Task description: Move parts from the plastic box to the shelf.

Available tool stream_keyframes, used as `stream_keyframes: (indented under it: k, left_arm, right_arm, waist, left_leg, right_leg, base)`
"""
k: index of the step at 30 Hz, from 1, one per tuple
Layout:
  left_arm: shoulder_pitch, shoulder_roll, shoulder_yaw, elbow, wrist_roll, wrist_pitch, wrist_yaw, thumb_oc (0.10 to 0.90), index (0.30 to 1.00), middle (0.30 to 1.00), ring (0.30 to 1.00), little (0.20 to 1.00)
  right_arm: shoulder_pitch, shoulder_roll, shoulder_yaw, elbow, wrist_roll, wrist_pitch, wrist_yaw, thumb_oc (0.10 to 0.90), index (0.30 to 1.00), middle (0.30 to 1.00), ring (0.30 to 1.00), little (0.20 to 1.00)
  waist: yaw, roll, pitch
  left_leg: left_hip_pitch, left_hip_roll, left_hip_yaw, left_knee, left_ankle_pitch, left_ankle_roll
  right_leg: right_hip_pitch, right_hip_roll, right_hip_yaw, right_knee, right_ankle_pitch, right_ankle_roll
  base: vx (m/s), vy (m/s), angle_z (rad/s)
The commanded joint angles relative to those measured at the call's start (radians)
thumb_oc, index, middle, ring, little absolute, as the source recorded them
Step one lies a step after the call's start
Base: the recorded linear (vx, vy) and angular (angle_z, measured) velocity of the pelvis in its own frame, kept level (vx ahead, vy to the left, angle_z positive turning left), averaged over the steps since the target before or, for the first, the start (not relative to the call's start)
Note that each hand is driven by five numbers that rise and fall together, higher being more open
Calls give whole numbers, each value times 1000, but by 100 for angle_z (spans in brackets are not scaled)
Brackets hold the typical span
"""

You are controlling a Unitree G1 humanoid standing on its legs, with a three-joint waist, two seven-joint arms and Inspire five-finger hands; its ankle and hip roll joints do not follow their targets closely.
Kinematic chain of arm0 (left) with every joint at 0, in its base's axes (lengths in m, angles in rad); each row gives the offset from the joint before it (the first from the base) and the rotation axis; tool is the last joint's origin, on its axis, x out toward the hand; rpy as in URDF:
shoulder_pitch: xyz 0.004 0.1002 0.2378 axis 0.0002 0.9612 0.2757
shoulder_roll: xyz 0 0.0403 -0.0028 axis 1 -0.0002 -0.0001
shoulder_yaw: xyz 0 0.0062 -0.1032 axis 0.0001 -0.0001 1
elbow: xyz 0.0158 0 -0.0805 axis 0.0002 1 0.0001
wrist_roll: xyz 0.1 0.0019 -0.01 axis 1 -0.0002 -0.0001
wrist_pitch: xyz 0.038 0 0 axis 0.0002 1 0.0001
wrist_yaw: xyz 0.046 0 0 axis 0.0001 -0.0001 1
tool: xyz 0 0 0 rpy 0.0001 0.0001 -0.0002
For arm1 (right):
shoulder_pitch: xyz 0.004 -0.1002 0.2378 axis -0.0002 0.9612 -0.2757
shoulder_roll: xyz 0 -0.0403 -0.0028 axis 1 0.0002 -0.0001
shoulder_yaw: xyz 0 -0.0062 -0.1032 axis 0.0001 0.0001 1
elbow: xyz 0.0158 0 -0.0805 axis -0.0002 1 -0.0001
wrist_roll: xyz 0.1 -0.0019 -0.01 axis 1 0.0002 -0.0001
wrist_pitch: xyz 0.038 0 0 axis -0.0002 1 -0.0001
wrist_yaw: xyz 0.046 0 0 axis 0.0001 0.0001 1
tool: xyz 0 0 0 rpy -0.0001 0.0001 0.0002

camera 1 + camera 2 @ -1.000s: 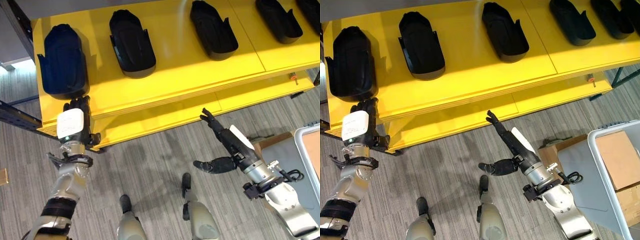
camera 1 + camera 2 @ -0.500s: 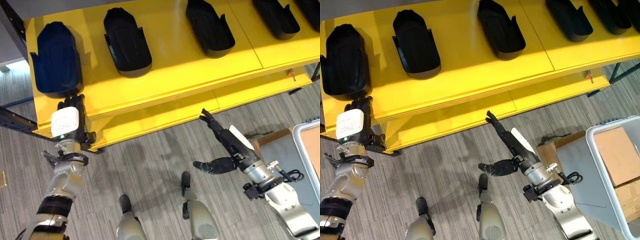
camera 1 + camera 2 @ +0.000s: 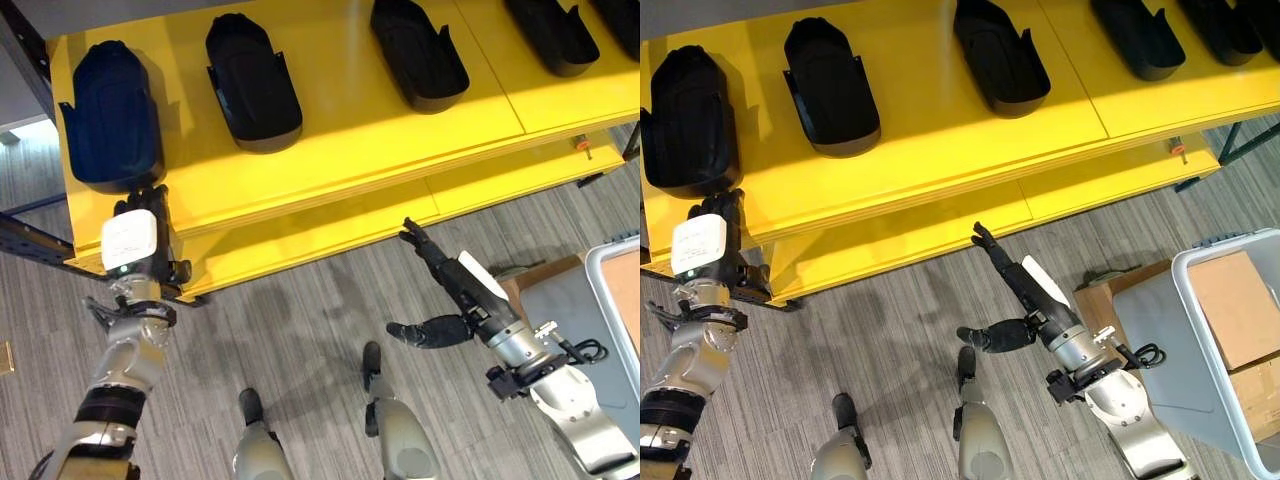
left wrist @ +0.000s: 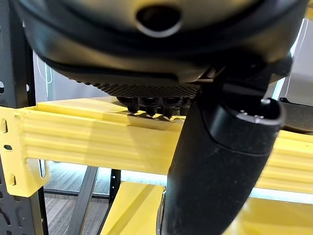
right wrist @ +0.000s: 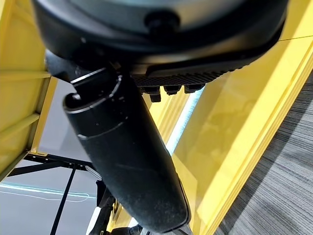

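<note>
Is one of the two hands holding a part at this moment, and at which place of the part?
Nothing is held. The left hand rests open at the shelf edge near the leftmost part; the right hand is open.

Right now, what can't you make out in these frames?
- Plastic box: cut off by the right edge in the right eye view; any parts inside are hidden under cardboard.
- Left hand: whether it touches the leftmost black part; its fingertips show right at the part's near edge.
- Rightmost shelf parts: cropped by the top edge.

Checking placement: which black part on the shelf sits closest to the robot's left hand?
The leftmost black part, at the yellow shelf's end; the left hand is just below it.
</note>
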Motion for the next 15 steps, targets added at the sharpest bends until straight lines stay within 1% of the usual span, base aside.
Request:
stream_keyframes:
  k: [1,15]
  left_arm:
    - [-81,118,-3,15,-30,3,47,900,1000,1000,1000,1000]
    - [-105,131,-18,38,-34,-2,48,900,1000,1000,1000,1000]
  right_arm:
    - [-28,-35,-60,-127,59,-99,-22,900,1000,1000,1000,1000]
    - [-27,-39,-66,-134,66,-106,-25,900,1000,1000,1000,1000]
  waist:
    - [-15,-42,-71]
    - [-23,-51,-71]
  left_leg:
    - [-123,3,-36,147,-18,27]
    - [-149,1,-28,182,-33,31]
  right_leg:
    - [32,-111,16,138,-141,76]
    - [16,-116,29,132,-128,81]
  base:
    - [0,0,0]
    - [0,0,0]
